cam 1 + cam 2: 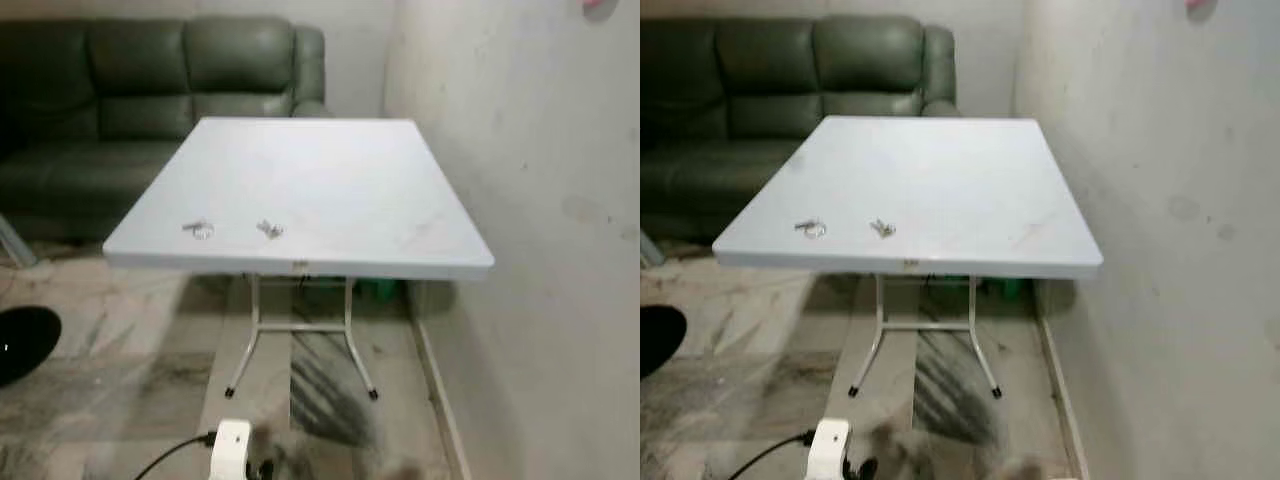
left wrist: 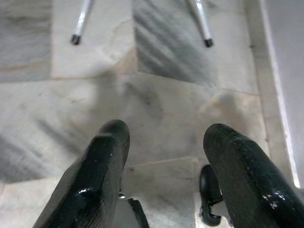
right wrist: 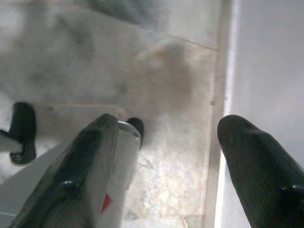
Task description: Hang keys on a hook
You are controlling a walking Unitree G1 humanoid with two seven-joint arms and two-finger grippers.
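Two small bunches of metal keys lie near the front edge of a white folding table (image 1: 330, 170): one key ring (image 1: 198, 229) toward the left corner, the other keys (image 1: 269, 230) a little to its right. High on the right wall a pink object (image 1: 598, 6), possibly the hook, is cut off by the frame's edge. My left gripper (image 2: 166, 133) hangs open over the marble floor, short of the table's legs (image 2: 204, 28). My right gripper (image 3: 173, 126) is also open and holds nothing, low above the floor beside the wall's skirting.
A dark green leather sofa (image 1: 150, 80) stands behind the table. The plastered wall (image 1: 540, 200) runs close along the table's right side. A white part of my own arm with a black cable (image 1: 230, 445) shows before me, and a black round object (image 1: 25, 340) at the left.
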